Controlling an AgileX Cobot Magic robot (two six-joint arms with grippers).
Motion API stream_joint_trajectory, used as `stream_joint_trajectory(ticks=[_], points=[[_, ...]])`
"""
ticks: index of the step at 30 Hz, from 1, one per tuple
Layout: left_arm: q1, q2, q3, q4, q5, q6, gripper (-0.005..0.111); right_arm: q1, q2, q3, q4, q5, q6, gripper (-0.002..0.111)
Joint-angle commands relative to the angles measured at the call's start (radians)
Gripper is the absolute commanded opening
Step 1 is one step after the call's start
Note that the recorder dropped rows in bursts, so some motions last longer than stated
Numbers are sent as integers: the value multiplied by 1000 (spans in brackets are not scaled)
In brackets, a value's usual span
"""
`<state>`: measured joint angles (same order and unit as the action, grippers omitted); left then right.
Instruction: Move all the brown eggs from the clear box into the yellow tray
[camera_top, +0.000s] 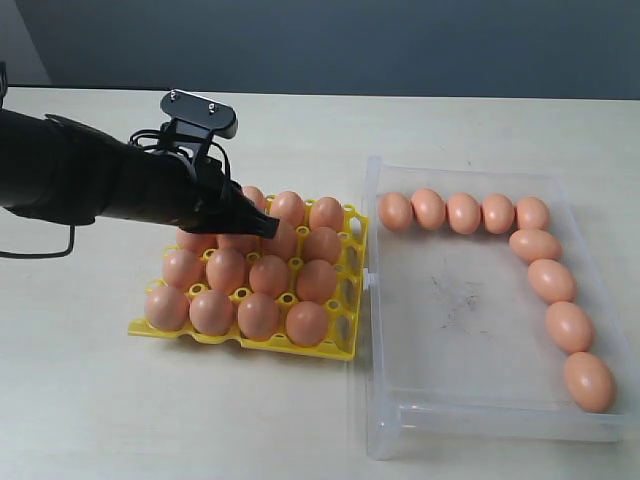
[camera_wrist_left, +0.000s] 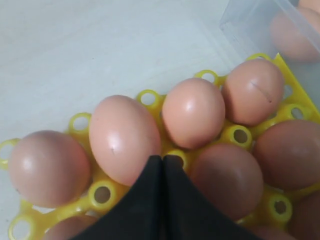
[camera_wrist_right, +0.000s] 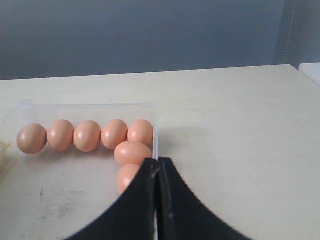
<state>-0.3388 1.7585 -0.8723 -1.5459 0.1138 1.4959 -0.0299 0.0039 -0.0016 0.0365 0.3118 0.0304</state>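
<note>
The yellow tray (camera_top: 345, 345) sits left of the clear box (camera_top: 470, 300) and holds several brown eggs (camera_top: 258, 314). Several more brown eggs (camera_top: 463, 213) line the box's far wall and its right wall (camera_top: 568, 325). My left gripper (camera_top: 268, 227) hovers low over the tray's back rows, shut and empty, its tips (camera_wrist_left: 162, 159) just above a yellow post between eggs (camera_wrist_left: 124, 137). In the right wrist view my right gripper (camera_wrist_right: 158, 162) is shut with nothing in it, above the box's right rim near two eggs (camera_wrist_right: 132, 152). That arm is out of the exterior view.
The tray's right column of cups (camera_top: 352, 290) holds eggs beside the box wall. The box's middle floor (camera_top: 450, 300) is scuffed and bare. A pale tabletop (camera_top: 200, 420) surrounds both, with a dark wall (camera_top: 350, 40) behind.
</note>
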Motion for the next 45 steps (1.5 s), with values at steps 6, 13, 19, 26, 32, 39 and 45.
stream_joint_trajectory(ticks=[6,13,19,26,32,39,45], points=[[-3,54,-2,-5,-5,-5,0,0,-4,2,-1,-7,-5,-1],[-3,8,-2,2,-45,-2,0,-6,-4,2,-1,-7,-5,-1],[-3,-106,-2,2,-26,-2,0,-6,-4,2,-1,-7,-5,-1],[-3,-146,18,44,219,-72,0,-6,-4,2,-1,-7,-5,-1],[-3,-146,95,213,229,-257,0,-6,-4,2,-1,-7,-5,-1],[-3,-146,126,251,258,-310,0,-6,-4,2,-1,-7,-5,-1],[-3,-146,126,251,290,-310,0,-6,-4,2,-1,-7,-5,-1]])
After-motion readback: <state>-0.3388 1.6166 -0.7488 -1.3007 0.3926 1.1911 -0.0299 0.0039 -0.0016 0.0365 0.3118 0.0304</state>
